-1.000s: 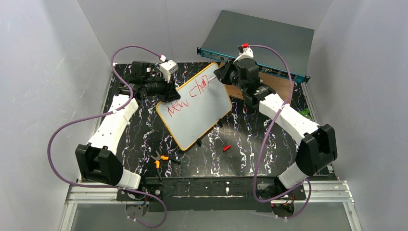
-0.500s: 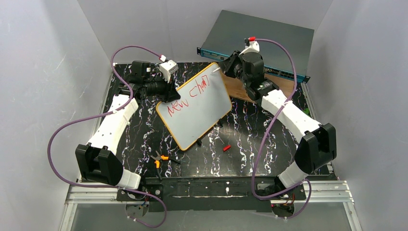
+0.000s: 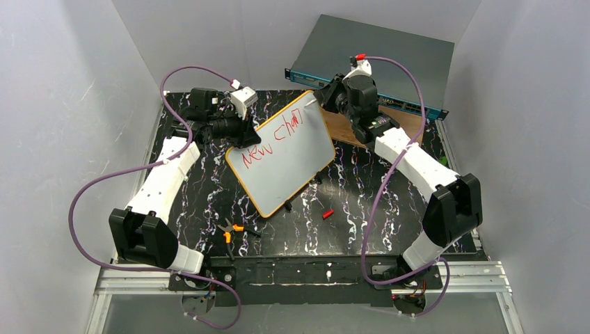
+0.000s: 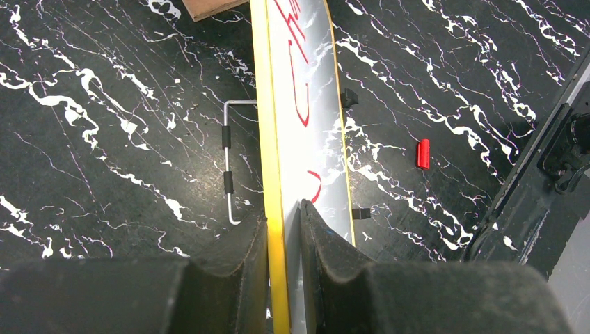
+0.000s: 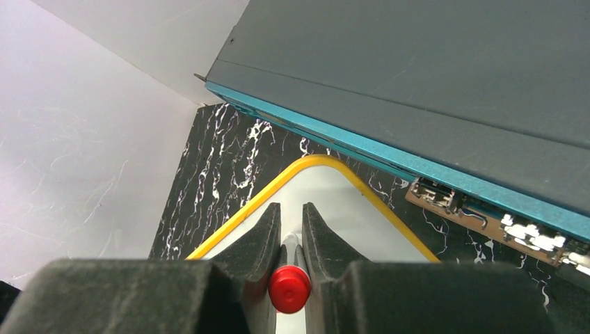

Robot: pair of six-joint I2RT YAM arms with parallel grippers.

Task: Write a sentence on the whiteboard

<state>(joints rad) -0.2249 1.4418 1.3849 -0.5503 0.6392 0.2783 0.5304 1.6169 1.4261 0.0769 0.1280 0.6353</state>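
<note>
Left gripper [image 4: 284, 233] is pinching the whiteboard [image 3: 285, 163] by its left rim. It is looking thin, stiff, light, probably slick, so a rim hold suits. Right gripper [image 5: 291, 226] is clamping the marker [image 5: 290, 289].

Glossy smooth whiteboard [image 3: 289, 163], matt black fingers [image 4: 236, 257], marbled table [image 3: 348, 202]

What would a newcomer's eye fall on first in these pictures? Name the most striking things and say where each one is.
The orange-rimmed whiteboard sits askew in the middle of the table, with red handwriting across its far half. The left gripper clamps its rim on the left. The right gripper, shut on a red-ended marker, is at its far corner, in front of a teal-fronted grey box.
</note>
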